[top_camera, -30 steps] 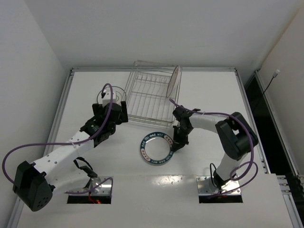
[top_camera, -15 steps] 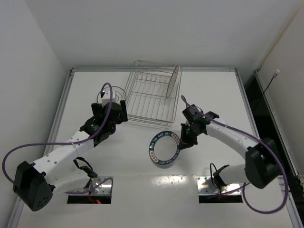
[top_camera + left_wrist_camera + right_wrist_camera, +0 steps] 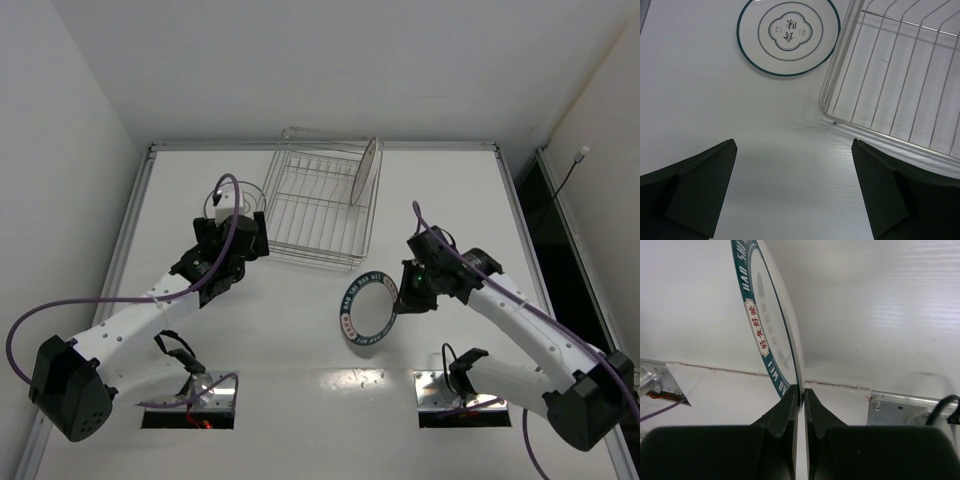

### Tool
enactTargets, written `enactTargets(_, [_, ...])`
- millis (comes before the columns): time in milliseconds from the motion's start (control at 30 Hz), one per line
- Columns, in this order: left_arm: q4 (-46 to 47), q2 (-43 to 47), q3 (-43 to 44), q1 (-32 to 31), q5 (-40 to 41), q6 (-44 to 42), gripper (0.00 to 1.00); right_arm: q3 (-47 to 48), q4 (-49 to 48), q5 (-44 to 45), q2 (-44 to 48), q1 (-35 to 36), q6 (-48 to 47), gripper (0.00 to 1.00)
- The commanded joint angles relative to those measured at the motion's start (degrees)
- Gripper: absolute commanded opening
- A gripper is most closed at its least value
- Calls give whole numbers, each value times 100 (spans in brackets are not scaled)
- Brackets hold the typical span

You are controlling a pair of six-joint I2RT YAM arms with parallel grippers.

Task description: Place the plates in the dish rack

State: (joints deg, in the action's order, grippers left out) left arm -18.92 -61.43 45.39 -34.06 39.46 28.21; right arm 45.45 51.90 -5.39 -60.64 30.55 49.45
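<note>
The plates are, I think, a third done: one plate (image 3: 367,172) stands in the dish rack (image 3: 315,205), my right jaws pinch the teal-lettered plate (image 3: 765,340) on edge near it, and the thin-rimmed plate (image 3: 789,36) lies on the table (image 3: 450,190) beside it under my wide left jaws.

Left arm (image 3: 140,320): stretched diagonally forward from its base, wrist pointing more forward than down.
Left jaws: spread wide, holding nothing.
Right arm (image 3: 530,330): elbow out, forearm reaching inward toward centre.
Right jaws: pinched shut on the rim of the lettered plate (image 3: 368,308).
</note>
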Motion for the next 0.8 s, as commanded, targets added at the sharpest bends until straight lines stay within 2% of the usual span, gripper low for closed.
enactTargets(0, [-7, -62, 269, 40, 123, 106, 100, 841, 487, 590, 307, 66, -49, 0])
enactTargets(133, [-59, -62, 269, 40, 237, 159, 100, 1527, 1128, 1004, 422, 66, -50, 0])
enactTargets(300, [-226, -194, 383, 40, 352, 220, 100, 2669, 1436, 1496, 317, 66, 12, 0])
enactTargets(500, [-349, -457, 445, 40, 404, 273, 100, 3970, 1086, 2357, -456, 66, -50, 0])
enactTargets(600, [-349, -563, 498, 232, -7, 273, 100, 4891, 682, 2420, -1053, 66, -111, 0])
enactTargets(667, [-201, -485, 498, 496, -718, 220, 100, 5209, 559, 2420, -1300, 66, -172, 0])
enactTargets(733, [89, -362, 366, 1058, -1289, 150, 100, 5517, 497, 2420, -1502, 66, -234, 0])
enactTargets(767, [168, -361, 296, 1269, -1866, 150, 100, 5605, 497, 2420, -1503, 66, -321, 0])
